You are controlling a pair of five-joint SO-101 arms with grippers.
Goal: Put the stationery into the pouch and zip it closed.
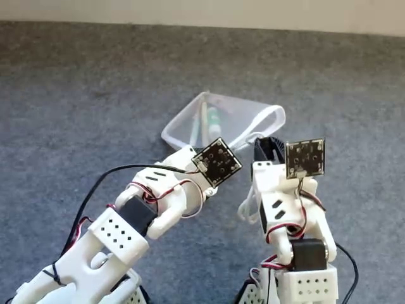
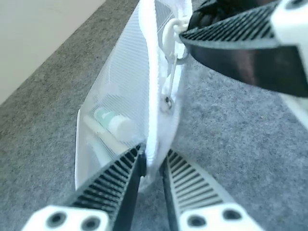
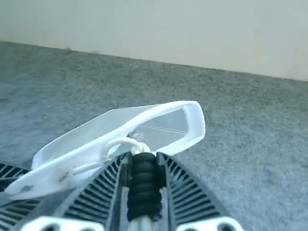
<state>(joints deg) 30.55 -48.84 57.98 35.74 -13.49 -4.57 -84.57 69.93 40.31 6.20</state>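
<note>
Pouch (image 1: pixel 237 120) in 2 arms' jaws

A grey carpet (image 1: pixel 69 95) is spreading across the whole scene, from near to far and from left to right. Its short, speckled pile is catching soft, even light. A pale wall (image 1: pixel 253 11) is running along the far side, meeting the carpet in one straight line.
</note>
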